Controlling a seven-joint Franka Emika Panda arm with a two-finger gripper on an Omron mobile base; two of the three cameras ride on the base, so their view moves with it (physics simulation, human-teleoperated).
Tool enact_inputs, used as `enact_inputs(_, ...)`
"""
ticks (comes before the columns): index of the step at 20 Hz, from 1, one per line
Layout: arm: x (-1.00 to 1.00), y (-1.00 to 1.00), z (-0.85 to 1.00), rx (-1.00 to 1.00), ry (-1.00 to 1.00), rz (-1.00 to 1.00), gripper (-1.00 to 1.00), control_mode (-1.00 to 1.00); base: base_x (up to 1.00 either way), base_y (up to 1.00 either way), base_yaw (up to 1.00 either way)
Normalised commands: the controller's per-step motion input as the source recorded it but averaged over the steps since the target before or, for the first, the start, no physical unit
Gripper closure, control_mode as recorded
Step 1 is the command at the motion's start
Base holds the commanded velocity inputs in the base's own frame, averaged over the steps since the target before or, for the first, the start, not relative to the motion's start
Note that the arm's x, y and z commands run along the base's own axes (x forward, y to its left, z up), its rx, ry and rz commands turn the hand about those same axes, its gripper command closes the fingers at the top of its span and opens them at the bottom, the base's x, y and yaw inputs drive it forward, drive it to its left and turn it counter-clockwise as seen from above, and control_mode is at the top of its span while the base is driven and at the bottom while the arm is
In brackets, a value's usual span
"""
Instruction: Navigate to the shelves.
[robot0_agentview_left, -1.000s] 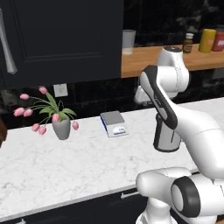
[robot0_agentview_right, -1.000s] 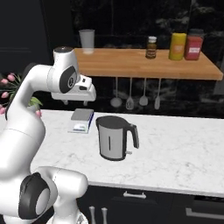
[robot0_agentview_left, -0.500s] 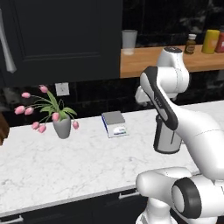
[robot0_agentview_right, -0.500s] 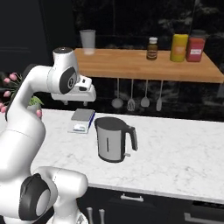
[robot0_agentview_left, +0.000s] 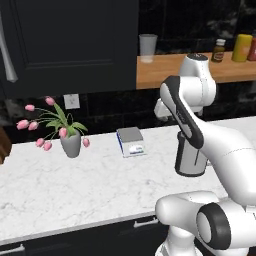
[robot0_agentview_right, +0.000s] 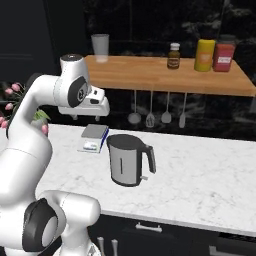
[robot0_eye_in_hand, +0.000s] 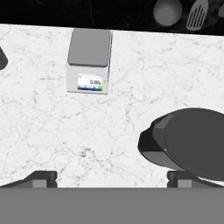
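The shelves (robot0_agentview_right: 150, 75) are a long plank of light brown wood on the dark wall above the counter, straight ahead in the right base view and at the upper right (robot0_agentview_left: 165, 72) in the left base view. My gripper (robot0_agentview_right: 98, 108) hangs below the shelf's left end, over the marble counter. In the hand view the gripper (robot0_eye_in_hand: 111, 178) is open, its fingertips (robot0_eye_in_hand: 43, 177) wide apart with nothing between them.
A grey kettle (robot0_agentview_right: 127, 160) stands on the white marble counter (robot0_agentview_right: 210, 165), beside a small kitchen scale (robot0_agentview_right: 94, 137). A vase of pink tulips (robot0_agentview_left: 70, 142) is at the left. The shelf carries a glass (robot0_agentview_right: 100, 47) and three jars (robot0_agentview_right: 205, 55); utensils (robot0_agentview_right: 150, 117) hang under it.
The whole picture has drifted only very slightly. The arm keeps its pose and nothing on the counter or shelf has moved.
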Motion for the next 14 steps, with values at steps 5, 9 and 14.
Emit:
enact_inputs(5,0.0,0.0,0.0,0.0,0.0,0.0,-1.0,1.0,0.17,-0.82,-0.06)
enact_inputs(9,0.0,0.0,0.0,0.0,0.0,0.0,-1.0,1.0,0.15,-0.86,-0.07)
enact_inputs(14,0.0,0.0,0.0,0.0,0.0,0.0,-1.0,1.0,0.07,-0.91,-0.12)
